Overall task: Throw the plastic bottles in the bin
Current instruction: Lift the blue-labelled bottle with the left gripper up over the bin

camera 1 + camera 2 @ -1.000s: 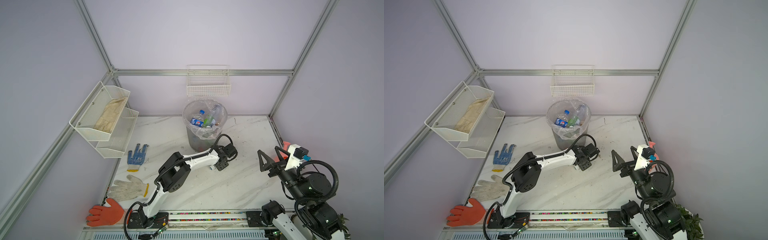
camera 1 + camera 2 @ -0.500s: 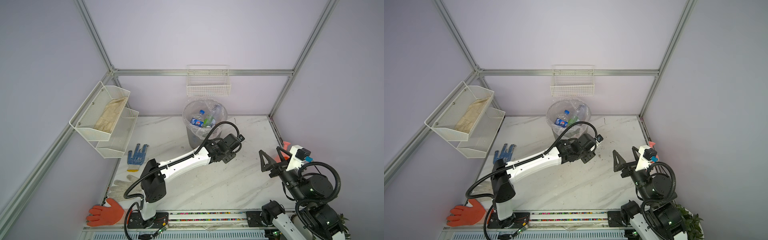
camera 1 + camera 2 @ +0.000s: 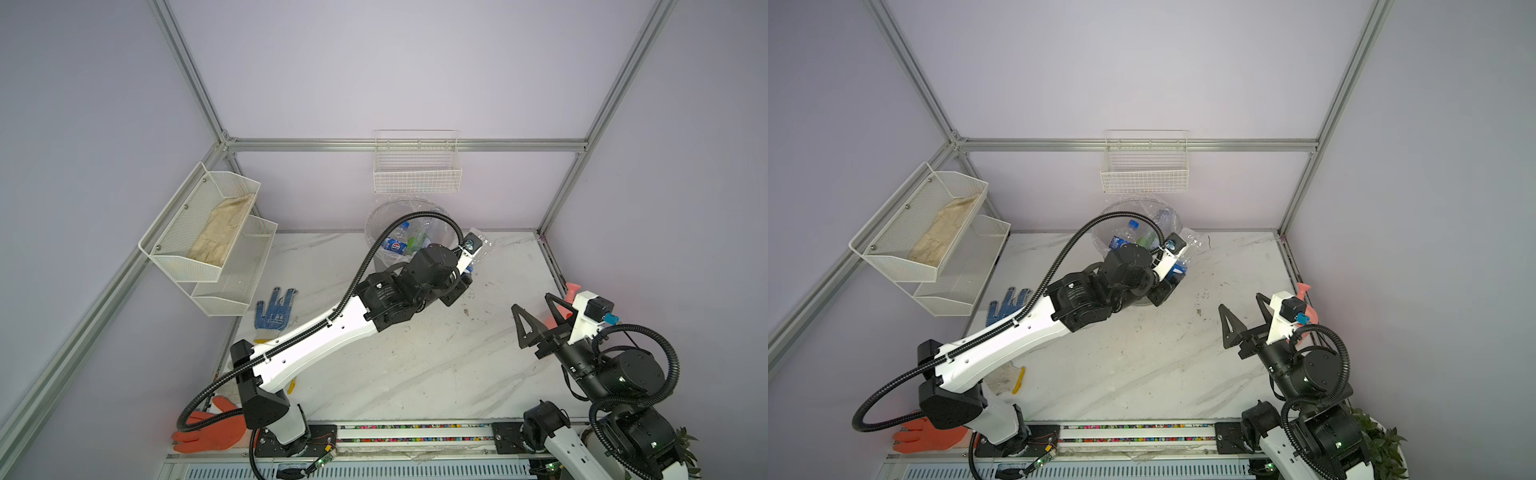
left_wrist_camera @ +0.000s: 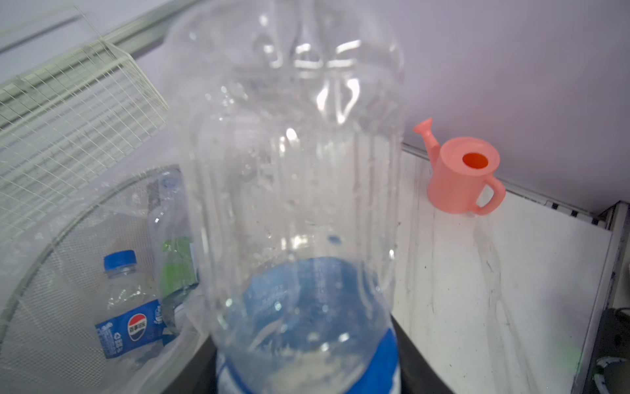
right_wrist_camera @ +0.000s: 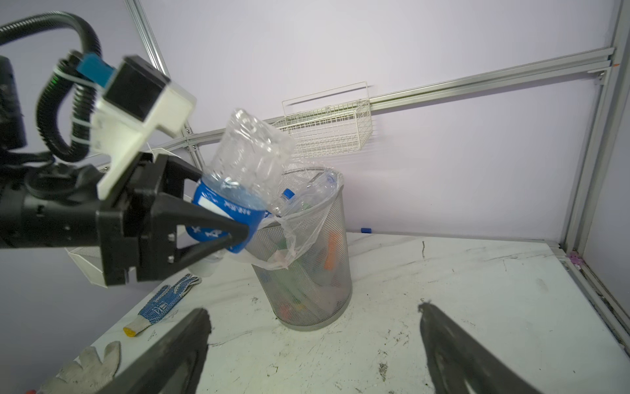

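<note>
Left claw [image 5: 225, 218] pinching blue-label bottle [image 5: 249, 160] just beside bin [image 5: 317, 273] rim; right claw [image 5: 313, 310] spread. Risk: release here & bottle may clip rim, fall outside.

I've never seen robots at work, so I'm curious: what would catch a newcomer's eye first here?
Most striking is the left gripper, raised at the back of the table and clamped on a clear plastic bottle with a blue label, tilted base-up right beside the rim of the mesh bin. That bin already holds several bottles. On the right, the right gripper hangs wide open and empty.
</note>
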